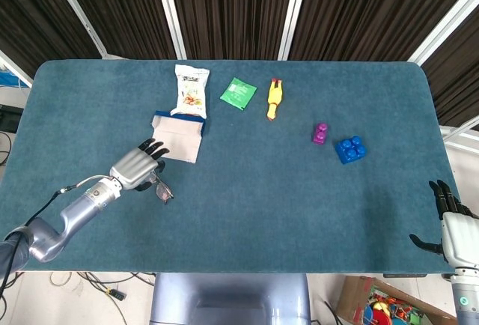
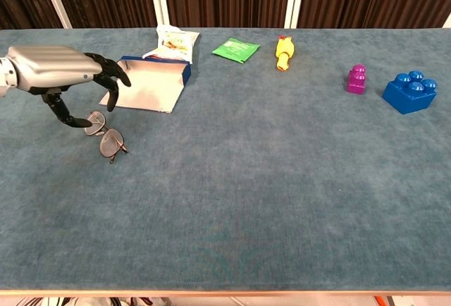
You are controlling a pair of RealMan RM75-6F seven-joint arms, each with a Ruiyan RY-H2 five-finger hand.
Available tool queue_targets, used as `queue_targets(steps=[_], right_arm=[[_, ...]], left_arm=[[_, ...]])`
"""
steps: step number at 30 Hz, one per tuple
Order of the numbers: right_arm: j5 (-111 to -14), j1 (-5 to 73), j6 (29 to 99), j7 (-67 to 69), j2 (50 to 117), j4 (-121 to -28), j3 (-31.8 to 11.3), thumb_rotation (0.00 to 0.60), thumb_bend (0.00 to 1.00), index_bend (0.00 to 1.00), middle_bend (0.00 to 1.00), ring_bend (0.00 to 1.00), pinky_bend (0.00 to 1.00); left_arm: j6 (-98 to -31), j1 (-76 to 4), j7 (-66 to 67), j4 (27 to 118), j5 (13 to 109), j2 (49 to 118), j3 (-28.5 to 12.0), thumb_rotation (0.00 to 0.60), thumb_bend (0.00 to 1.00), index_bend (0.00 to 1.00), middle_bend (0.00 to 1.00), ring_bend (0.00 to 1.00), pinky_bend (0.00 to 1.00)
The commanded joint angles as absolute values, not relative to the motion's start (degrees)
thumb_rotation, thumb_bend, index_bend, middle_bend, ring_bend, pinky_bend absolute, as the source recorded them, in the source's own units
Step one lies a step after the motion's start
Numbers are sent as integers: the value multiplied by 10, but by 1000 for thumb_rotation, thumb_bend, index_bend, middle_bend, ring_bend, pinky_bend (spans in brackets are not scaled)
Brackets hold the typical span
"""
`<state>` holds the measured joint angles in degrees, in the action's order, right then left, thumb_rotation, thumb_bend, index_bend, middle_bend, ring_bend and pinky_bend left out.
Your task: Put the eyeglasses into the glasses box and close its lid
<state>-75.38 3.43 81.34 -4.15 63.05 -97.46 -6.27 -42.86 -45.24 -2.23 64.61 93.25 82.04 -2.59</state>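
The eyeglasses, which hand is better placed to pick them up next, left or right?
Left. The left hand hovers over the eyeglasses with fingers apart, beside the open glasses box. The right hand sits at the table's far opposite edge, well away from both.
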Motion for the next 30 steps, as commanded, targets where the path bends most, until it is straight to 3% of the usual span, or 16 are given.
queue_targets(steps=[1,21,30], right_arm=[[-754,35,812,-40,629,-974,-63,600,136,4,52,186,262],[-754,34,812,-33,628,-975,-63,600,134,4,53,186,262],[-752,34,810,-29,627,-976,-63,600,133,4,53,186,262]], left_arm=[[-419,-461,-15,630,925,837,-22,600,261,436,133,0,58],[-428,-475,4,592,919,872,-2,600,282,496,141,0,58],[-426,-479,13,587,911,878,3,600,394,520,144,0,59]])
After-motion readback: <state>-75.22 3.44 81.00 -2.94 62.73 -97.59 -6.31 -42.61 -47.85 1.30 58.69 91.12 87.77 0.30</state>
